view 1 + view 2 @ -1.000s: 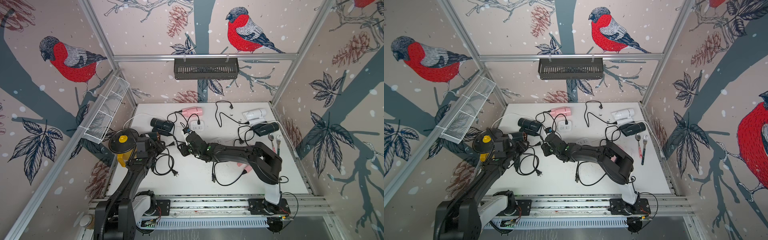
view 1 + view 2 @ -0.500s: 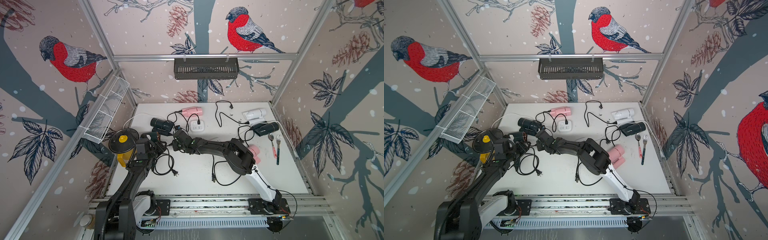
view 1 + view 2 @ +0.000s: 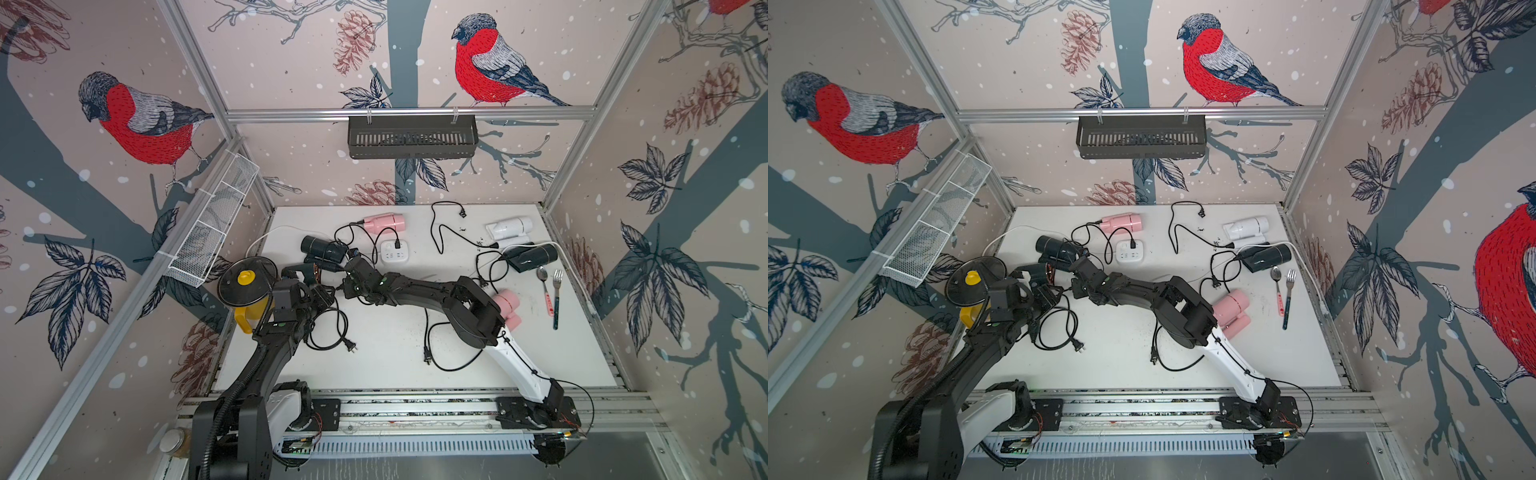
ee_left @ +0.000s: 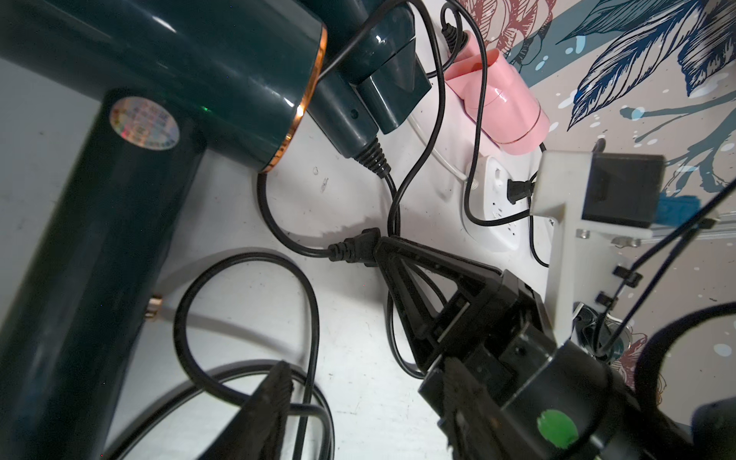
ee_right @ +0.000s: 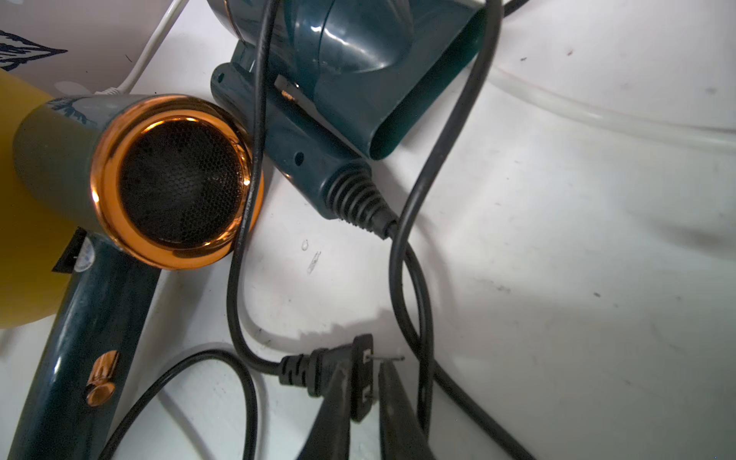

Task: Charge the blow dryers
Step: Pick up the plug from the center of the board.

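Right wrist view: right gripper (image 5: 364, 374) closing on a plug (image 5: 314, 370) beside the copper-nozzled dryer (image 5: 171, 187) — next I'd steer its prongs squarely into the power strip (image 3: 392, 257).

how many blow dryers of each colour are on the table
pink blow dryers: 2
dark blow dryers: 3
white blow dryer: 1
total: 6

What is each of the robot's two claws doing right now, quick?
Left gripper: open, holding nothing.
Right gripper: closing on the plug of a black cord.
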